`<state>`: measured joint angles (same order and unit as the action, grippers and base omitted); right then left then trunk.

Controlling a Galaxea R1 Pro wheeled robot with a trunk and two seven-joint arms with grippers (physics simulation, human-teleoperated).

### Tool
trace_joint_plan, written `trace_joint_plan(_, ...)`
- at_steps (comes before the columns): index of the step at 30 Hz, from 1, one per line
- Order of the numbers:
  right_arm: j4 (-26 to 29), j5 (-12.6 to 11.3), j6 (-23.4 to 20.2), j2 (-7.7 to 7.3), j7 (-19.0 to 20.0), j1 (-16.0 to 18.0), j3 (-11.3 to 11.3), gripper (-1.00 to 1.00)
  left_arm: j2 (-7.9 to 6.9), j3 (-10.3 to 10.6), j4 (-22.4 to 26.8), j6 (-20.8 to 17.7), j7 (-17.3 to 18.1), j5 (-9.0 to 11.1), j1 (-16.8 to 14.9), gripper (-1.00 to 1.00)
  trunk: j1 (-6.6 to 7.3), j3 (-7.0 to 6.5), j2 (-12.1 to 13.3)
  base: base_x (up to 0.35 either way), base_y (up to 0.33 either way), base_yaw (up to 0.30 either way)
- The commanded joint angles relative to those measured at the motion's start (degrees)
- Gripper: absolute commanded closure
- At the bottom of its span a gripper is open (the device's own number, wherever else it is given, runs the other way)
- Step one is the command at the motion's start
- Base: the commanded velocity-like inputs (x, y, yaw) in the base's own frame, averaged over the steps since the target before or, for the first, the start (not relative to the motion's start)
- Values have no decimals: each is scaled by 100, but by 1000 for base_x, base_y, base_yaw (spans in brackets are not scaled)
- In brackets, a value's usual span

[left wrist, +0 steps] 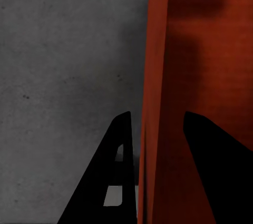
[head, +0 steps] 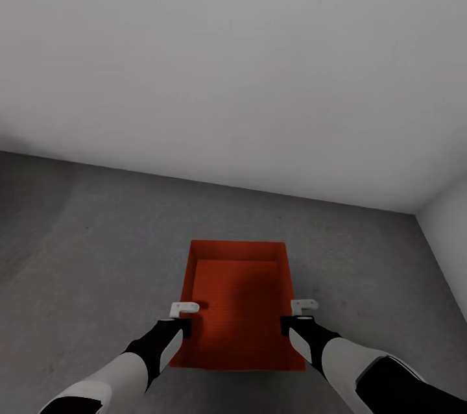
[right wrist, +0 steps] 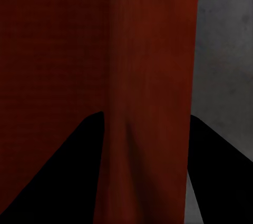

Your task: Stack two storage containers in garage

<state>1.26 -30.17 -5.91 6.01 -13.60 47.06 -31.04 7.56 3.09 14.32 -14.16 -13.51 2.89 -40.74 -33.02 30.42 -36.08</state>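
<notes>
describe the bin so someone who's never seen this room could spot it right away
Look where the pale grey wall meets the dark grey concrete floor. Just in front, an orange-red open-topped container is gripped between the left gripper and right gripper, one on each long wall; it's the only coloured thing there.

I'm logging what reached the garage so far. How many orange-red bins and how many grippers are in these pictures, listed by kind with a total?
Orange-red storage containers: 1, the storage container over the grey floor.
Grippers: 2, the left gripper and the right gripper, each straddling a side wall of the bin.
Total: 3
</notes>
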Motion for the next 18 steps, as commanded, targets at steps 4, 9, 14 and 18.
trace_joint_plan(4, 15, 59, 240, 5, -249, 1, -508, 100, 53, -194, -8, -45, -29, -31, -5, 100, -89, 78, -167, 0, 0, 0)
trace_joint_plan(9, 15, 57, 240, 5, -249, -1, -508, 100, 53, -194, -8, -47, -29, -31, -5, 100, -199, 168, -368, 0, 0, 0)
trace_joint_plan(14, 15, 62, 240, 5, -249, 2, -508, 100, 53, -194, -4, -45, -29, -29, -5, 100, -221, 185, -408, 0, 0, 0)
trace_joint_plan(18, 15, 63, 240, 5, -249, -1, -508, 100, 53, -194, -6, -44, -29, -26, -5, 100, -287, 239, -528, 0, 0, 0)
